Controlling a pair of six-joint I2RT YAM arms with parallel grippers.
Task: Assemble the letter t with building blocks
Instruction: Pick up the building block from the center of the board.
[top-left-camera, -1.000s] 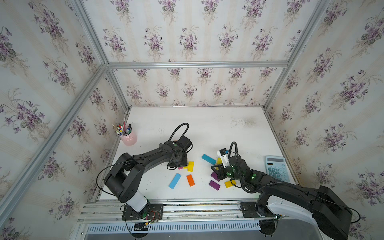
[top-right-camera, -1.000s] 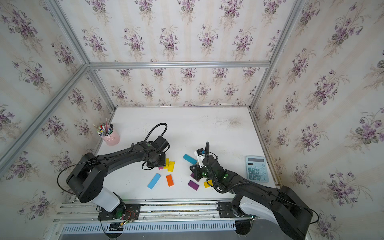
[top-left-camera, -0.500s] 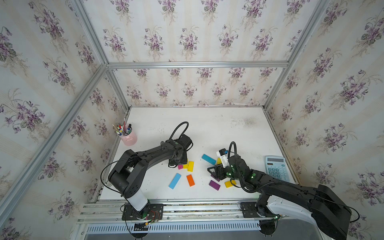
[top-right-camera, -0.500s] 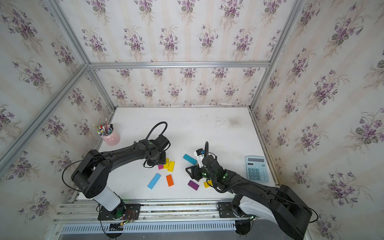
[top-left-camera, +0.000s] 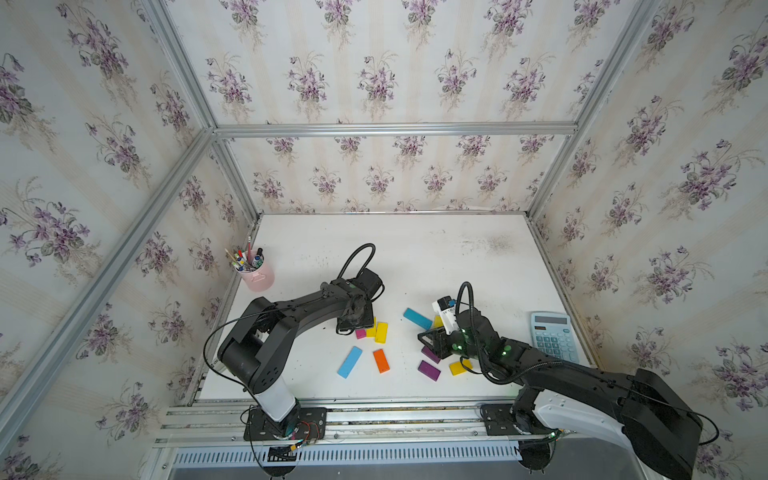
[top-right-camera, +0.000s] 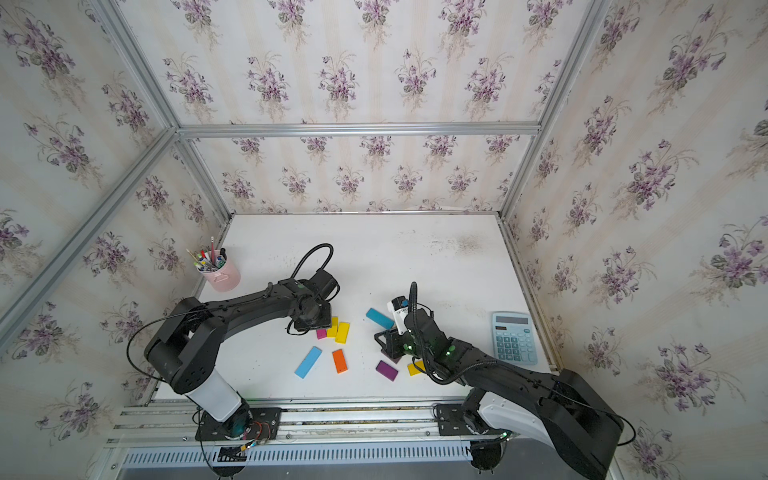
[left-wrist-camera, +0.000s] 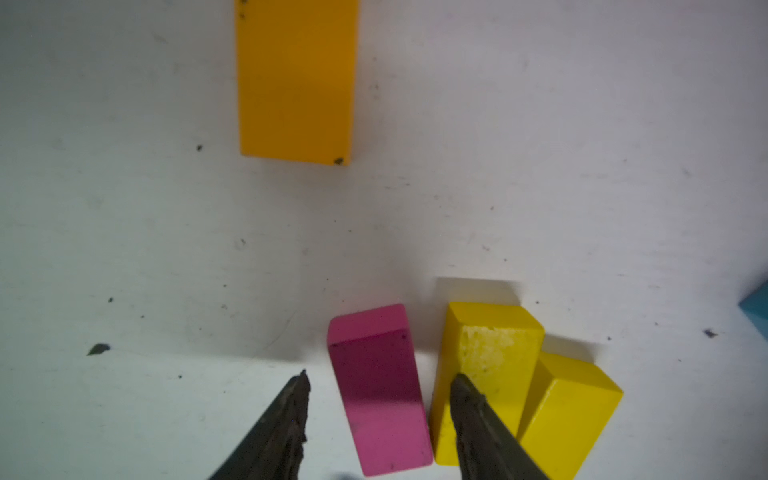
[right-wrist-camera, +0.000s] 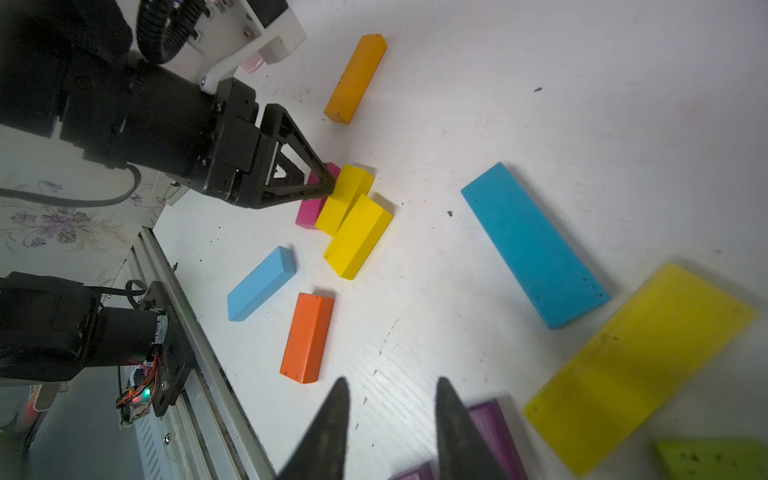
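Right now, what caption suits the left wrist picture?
Left hand, open, straddles a pink block beside two yellow blocks, an orange block beyond.

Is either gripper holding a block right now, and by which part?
Nothing is held. The left gripper straddles the short pink rectangular block, jaws open; the right gripper is empty.

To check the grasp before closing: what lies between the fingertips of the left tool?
In the left wrist view, the short pink rectangular block lies inside the left tool, not yet gripped.
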